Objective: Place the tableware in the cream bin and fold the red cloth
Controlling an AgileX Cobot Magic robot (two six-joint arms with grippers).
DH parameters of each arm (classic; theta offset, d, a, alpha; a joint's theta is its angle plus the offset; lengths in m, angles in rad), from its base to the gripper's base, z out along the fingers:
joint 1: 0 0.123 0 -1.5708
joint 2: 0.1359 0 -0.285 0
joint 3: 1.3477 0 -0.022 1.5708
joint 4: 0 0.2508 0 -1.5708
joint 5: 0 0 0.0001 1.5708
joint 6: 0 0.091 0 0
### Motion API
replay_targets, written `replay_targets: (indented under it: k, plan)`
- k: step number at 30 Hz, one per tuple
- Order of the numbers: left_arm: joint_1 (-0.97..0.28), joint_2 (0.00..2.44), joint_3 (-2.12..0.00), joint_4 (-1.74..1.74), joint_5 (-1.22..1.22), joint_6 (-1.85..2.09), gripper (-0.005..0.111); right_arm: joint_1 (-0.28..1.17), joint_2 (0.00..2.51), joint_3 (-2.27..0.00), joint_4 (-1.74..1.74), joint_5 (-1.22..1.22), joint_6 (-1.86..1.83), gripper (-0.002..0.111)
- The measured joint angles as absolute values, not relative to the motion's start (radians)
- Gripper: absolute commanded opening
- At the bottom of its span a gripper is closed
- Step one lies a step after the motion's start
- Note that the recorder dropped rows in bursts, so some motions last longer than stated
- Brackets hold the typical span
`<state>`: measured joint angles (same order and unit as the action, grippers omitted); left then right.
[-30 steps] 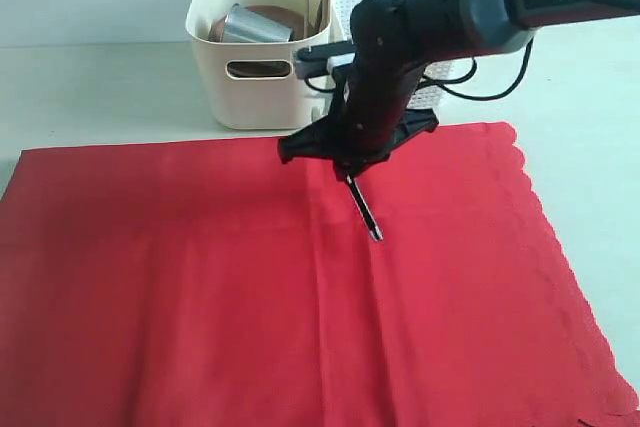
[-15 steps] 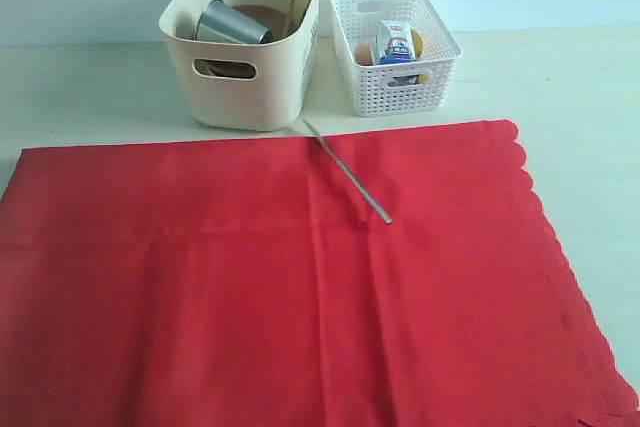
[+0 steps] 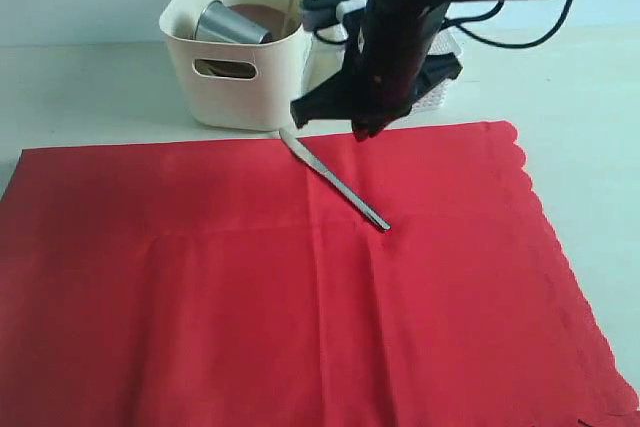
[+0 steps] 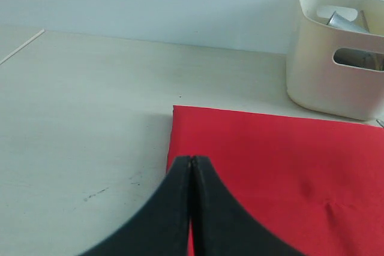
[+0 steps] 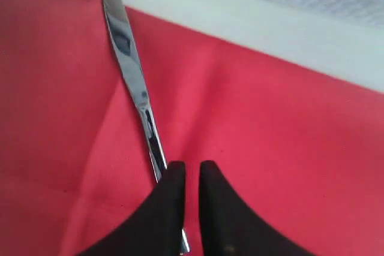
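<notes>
My right pincer hangs over the red cloth. Its fingers are a little apart, with only a thin slit between them, and they hold nothing. The knife lies slanted on the cloth below it, the blade end at the cloth's far edge, near the cream bin. The bin stands toward the far edge of the bench with a steel cup inside. My left pincer is pressed together and empty.
</notes>
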<state>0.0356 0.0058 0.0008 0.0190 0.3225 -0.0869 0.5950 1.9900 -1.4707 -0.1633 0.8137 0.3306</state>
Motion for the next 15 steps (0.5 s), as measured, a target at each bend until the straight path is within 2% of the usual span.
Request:
replay_targets:
  k: [5, 15]
  plan:
    - [0.036, 0.006, 0.001, 0.019, 0.322, -0.087, 0.001, 0.603, 2.056, -1.471, -0.109, 0.771, 0.282, 0.042]
    - [0.036, 0.006, 0.001, 0.019, 0.322, -0.087, 0.001, 0.604, 2.140, -1.471, -0.051, 0.668, 0.190, 0.043]
